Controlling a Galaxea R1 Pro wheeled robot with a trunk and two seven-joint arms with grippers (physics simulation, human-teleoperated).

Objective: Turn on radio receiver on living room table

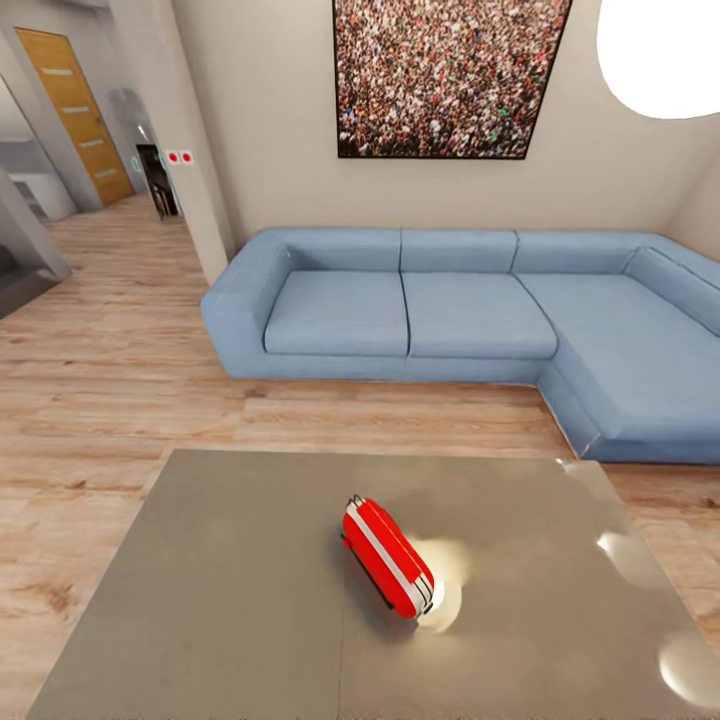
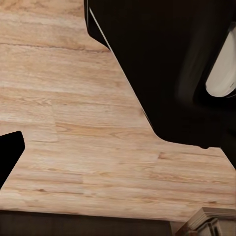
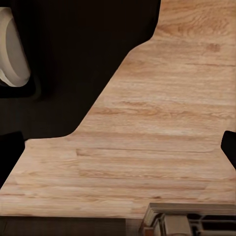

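The radio receiver is seen standing on edge near the middle of the table, well clear of every table edge; no lettering can be read on it. Bare floor separates table from sofa. Both grippers are open.

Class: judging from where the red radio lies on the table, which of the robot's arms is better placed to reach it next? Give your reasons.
Right, probably: the radio receiver lies slightly right of centre on the table. Both wrist views face wood floor, so neither arm leads.
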